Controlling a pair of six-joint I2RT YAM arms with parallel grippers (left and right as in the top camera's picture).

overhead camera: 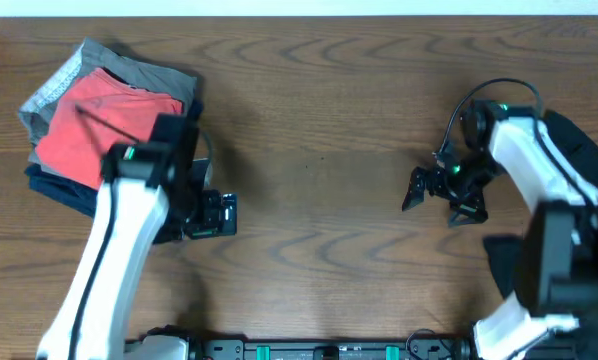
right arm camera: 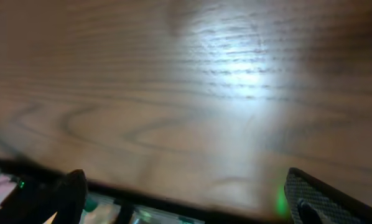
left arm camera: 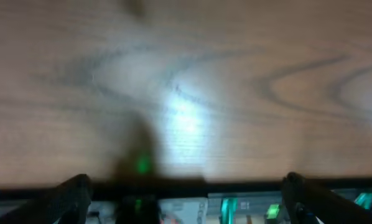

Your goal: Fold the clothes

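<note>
A stack of folded clothes [overhead camera: 99,125] lies at the far left of the wooden table [overhead camera: 319,120], with a red garment on top, grey and dark blue ones under it. My left gripper [overhead camera: 219,214] is open and empty, just right of the stack near the front. My right gripper [overhead camera: 441,200] is open and empty over bare wood at the right. The left wrist view shows bare wood and the table's edge between my spread fingers [left arm camera: 186,199]. The right wrist view shows the same, with fingers wide apart [right arm camera: 186,199].
A dark garment [overhead camera: 579,150] lies at the far right edge, partly under my right arm. The table's front edge with the arm bases [overhead camera: 329,350] shows at the bottom.
</note>
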